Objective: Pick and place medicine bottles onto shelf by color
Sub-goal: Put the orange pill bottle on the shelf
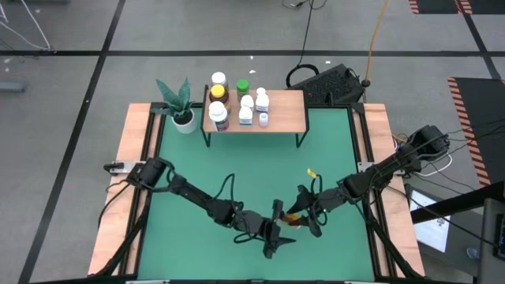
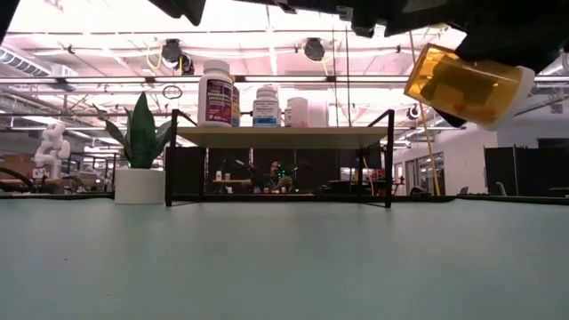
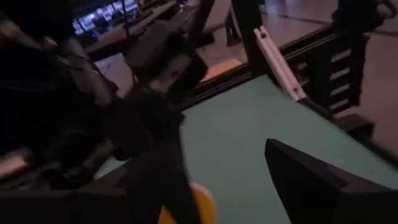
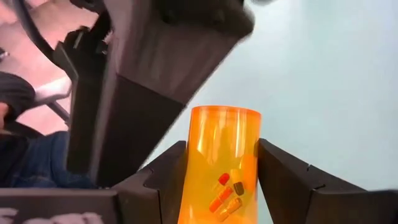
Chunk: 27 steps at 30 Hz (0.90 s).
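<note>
The right gripper has its jaws clamped on an orange bottle, held up above the green surface. The left gripper is right beside it, jaws apart. 7 other bottles stand on the shelf.

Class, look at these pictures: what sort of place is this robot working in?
Probably a robotics lab or workshop: ceiling strip lights over a large open room, taped floor lines, and a green table with cables behind it.

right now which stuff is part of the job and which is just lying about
Part of the job:
orange bottle, held in the right hand
bottles on the shelf
shelf
left hand

Just lying about:
potted plant
black keyboard
</note>
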### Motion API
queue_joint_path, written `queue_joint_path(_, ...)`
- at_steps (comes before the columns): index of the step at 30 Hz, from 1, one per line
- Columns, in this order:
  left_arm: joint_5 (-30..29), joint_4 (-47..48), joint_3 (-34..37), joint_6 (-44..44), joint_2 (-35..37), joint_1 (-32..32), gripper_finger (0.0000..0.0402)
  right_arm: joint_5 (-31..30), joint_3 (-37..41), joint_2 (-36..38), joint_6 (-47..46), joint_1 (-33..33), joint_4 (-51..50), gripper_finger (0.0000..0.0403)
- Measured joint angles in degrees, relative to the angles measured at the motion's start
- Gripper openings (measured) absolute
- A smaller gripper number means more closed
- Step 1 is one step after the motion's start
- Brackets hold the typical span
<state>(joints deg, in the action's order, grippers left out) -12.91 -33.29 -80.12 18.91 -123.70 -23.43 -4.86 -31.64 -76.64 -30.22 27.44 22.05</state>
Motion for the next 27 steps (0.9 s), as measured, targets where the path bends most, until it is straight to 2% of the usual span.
queue_joint_path(4,0.1,-0.2,0.0,1.1,0.0,0.8,0.0277,0.1,0.1,0.0,-2.6,0.0,0.4,0.0169)
queue_joint_path(8,0.6,1.6,0.0,-1.6,0.1,1.1,0.0272,0.2,0.2,0.0,-5.3,0.0,0.0,0.0169)
queue_joint_path(17,0.9,2.3,0.0,-2.9,0.1,1.1,0.0209,-2.5,0.2,0.0,-5.7,0.1,0.4,0.0169)
queue_joint_path(27,2.6,5.8,0.0,-3.1,0.0,1.1,0.0136,-2.8,0.1,0.0,-5.0,2.1,-0.4,0.0169)
